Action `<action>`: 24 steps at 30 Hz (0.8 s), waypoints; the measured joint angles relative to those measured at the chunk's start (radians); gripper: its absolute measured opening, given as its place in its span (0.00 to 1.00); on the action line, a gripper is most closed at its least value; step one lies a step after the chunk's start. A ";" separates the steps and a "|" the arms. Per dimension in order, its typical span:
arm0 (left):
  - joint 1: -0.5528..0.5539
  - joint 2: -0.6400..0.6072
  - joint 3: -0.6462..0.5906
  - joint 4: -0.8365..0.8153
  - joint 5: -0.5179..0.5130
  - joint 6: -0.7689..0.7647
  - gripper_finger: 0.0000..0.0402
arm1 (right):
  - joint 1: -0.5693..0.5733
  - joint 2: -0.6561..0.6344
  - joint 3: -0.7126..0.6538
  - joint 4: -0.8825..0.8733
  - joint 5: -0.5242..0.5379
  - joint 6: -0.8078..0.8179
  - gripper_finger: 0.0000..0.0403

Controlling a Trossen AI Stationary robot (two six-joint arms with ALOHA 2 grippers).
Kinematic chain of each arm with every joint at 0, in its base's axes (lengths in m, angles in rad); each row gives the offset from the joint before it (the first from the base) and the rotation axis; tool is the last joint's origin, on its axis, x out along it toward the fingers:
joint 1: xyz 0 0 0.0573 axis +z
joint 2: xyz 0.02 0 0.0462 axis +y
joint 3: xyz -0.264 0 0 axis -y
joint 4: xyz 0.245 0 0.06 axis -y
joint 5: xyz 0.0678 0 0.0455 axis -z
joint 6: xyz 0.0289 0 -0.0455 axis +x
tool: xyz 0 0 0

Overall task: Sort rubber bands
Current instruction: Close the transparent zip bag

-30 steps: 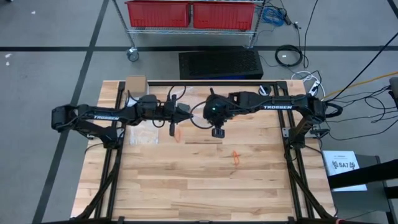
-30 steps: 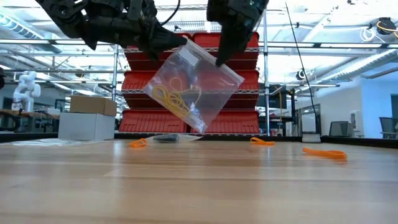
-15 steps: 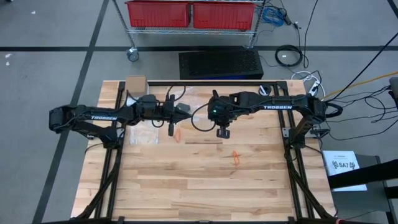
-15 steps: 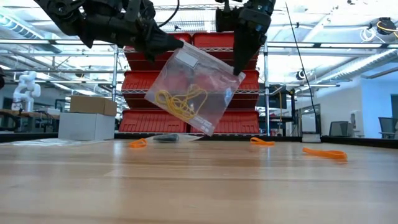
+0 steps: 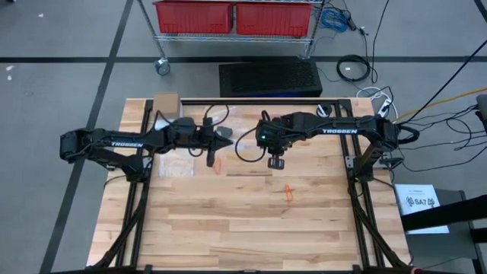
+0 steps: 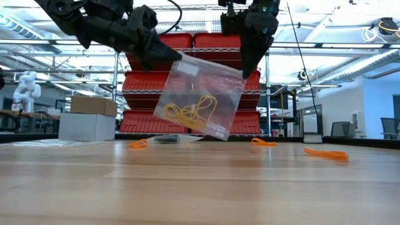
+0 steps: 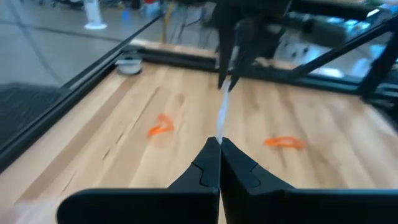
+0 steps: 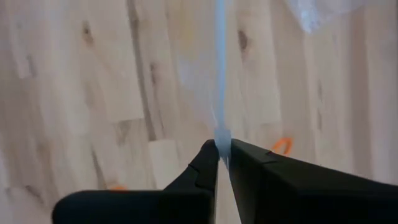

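Note:
A clear plastic bag [image 6: 201,94] with pale yellow rubber bands [image 6: 190,111] inside hangs above the table between my two grippers. My left gripper [image 6: 170,57] is shut on the bag's upper corner on the left arm's side; it also shows in the high view [image 5: 228,141]. My right gripper [image 6: 245,70] is shut on the opposite upper corner; it also shows in the high view [image 5: 263,140]. Loose orange rubber bands [image 5: 217,162] [image 5: 289,191] lie on the wood. My left gripper pinches the bag's top edge at one corner [image 7: 220,127] between its two fingers, coming about level from the table's left. The bag is lifted clear and hangs below. My right gripper pinches the top edge at the other corner [image 8: 221,132] between its two fingers, pointing down from above. The bag's top edge runs nearly straight between the two holds, slightly lower at this end.
A second clear bag [image 5: 175,166] lies flat on the table under the left arm. A cardboard box [image 5: 166,101] stands at the far left corner. More orange bands [image 6: 263,142] [image 6: 325,153] and a dark flat thing [image 6: 167,139] lie on the table.
My right gripper has moved toward the table's right edge, away from my left gripper. The bag has turned from a steep tilt to nearly level, its top edge drawn out straighter between the two holds. Both grippers stay shut on it.

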 joint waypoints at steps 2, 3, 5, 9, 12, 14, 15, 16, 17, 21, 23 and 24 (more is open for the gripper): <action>0.001 0.000 0.000 -0.037 -0.037 0.000 0.00 | -0.009 0.000 0.000 0.008 0.009 0.001 0.04; 0.001 0.000 0.000 -0.054 -0.051 0.001 0.00 | -0.014 0.000 0.000 0.014 0.009 0.001 0.05; 0.001 0.006 0.000 -0.081 -0.079 0.000 0.00 | -0.024 0.000 0.000 0.027 0.010 0.001 0.09; 0.003 0.041 0.000 -0.116 -0.114 0.000 0.00 | -0.045 0.001 -0.003 0.055 0.014 -0.012 0.17; 0.007 0.083 0.000 -0.117 -0.135 0.001 0.00 | -0.062 0.001 -0.003 0.068 0.014 -0.015 0.23; 0.016 0.117 0.000 -0.103 -0.138 0.001 0.00 | -0.071 0.001 -0.003 0.078 0.017 -0.020 0.27; 0.022 0.135 0.000 -0.099 -0.147 0.001 0.00 | -0.075 0.001 -0.003 0.080 0.029 -0.024 0.28; 0.029 0.152 0.000 -0.100 -0.162 0.000 0.00 | -0.078 0.001 -0.003 0.083 0.042 -0.028 0.30; 0.035 0.169 0.000 -0.101 -0.184 0.000 0.00 | -0.082 0.001 -0.003 0.083 0.057 -0.033 0.31; 0.061 0.215 0.000 -0.101 -0.265 -0.010 0.01 | -0.088 0.001 -0.002 0.086 0.098 -0.040 0.35; 0.073 0.222 0.000 -0.099 -0.269 -0.024 0.04 | -0.088 0.001 -0.002 0.088 0.107 -0.041 0.37; 0.077 0.222 0.000 -0.098 -0.269 -0.024 0.06 | -0.088 0.001 -0.002 0.088 0.110 -0.041 0.37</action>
